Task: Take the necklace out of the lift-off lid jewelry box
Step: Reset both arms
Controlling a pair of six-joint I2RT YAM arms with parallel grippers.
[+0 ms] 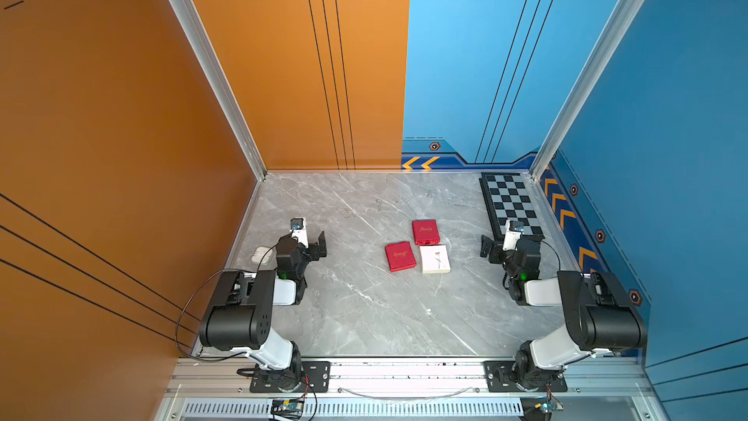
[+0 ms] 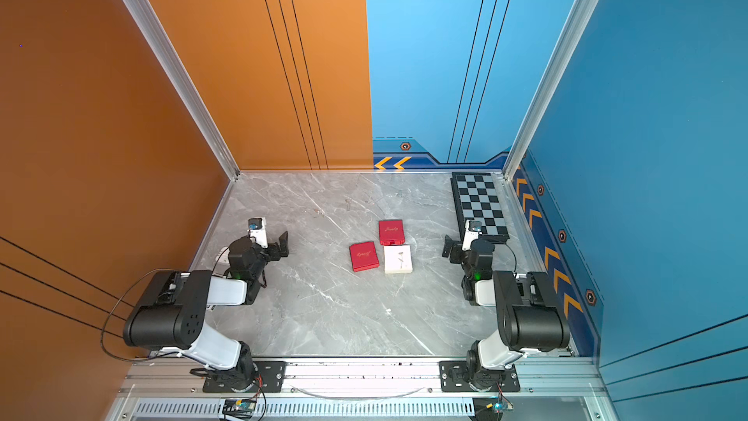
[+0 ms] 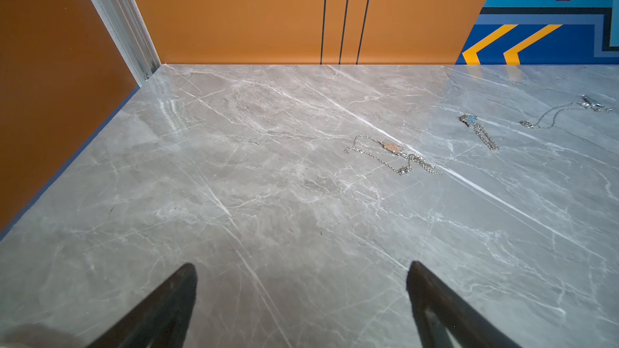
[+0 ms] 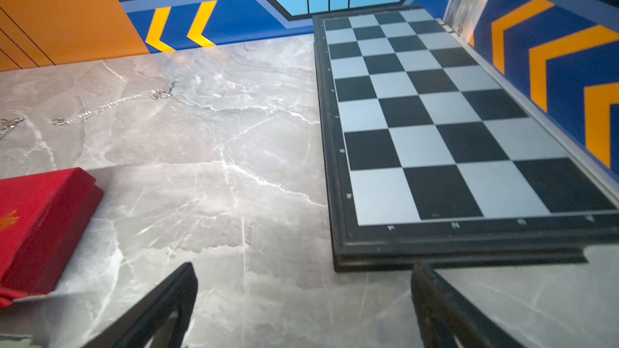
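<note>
middle of the marble table (image 1: 364,317), pretty much dead centre, sits the white box base (image 1: 429,267) with the necklace (image 1: 437,257) still lying on its pad, so the actual job isn't done yet. what looks like its red lid (image 1: 400,256) is flat just beside it at 9 o'clock, i'd guess parked there to keep the top clear for a straight-down grab. a second red box (image 1: 426,232), closed, is tight against it at 12 o'clock. left gripper (image 3: 301,264) waits out at 9 o'clock and right gripper (image 4: 303,264) at 3 o'clock, both spread wide with nothing in them and low near the table, well apart from the boxes. loose chains (image 3: 392,153) lie up toward 12 o'clock, and a chessboard (image 1: 510,204) sits at 2 o'clock. the thin chain probably needs a careful pinch.
</note>
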